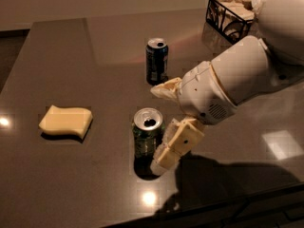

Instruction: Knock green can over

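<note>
The green can [146, 136] stands upright near the front middle of the dark table [95, 189], its silver top and opening showing. My gripper [160, 127] is open just to the can's right. One cream finger [175, 146] reaches down beside the can's lower right side, very close to or touching it. The other finger [166, 89] points left, behind and above the can. The white arm comes in from the right.
A dark blue can [156, 61] stands upright behind the green can. A yellow sponge [65, 121] lies at the left. A black wire basket [230, 13] with pale contents sits at the back right corner. The table's front edge runs along the bottom right.
</note>
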Tool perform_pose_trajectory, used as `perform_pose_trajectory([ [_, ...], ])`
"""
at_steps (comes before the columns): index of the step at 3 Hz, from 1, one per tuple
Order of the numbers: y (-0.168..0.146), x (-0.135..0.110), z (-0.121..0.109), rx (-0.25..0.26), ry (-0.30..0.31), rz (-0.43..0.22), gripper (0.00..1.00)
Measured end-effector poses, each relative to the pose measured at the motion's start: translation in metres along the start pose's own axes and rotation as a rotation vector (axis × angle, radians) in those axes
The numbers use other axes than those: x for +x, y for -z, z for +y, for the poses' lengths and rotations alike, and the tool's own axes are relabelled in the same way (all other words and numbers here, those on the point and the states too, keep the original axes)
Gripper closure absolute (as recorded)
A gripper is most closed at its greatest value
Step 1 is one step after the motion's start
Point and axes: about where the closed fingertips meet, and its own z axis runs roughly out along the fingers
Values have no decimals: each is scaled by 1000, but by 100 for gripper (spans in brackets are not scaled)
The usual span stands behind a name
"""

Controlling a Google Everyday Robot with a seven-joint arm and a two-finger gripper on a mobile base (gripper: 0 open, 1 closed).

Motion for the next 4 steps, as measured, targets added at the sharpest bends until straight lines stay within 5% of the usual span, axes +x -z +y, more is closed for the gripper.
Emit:
perform_pose_trajectory([
  [1,-17,-1,2,-16,-3,9,0],
  [2,-23,2,1,-19,-8,21,16],
  [4,-4,3,-15,-25,-44,-15,65],
])
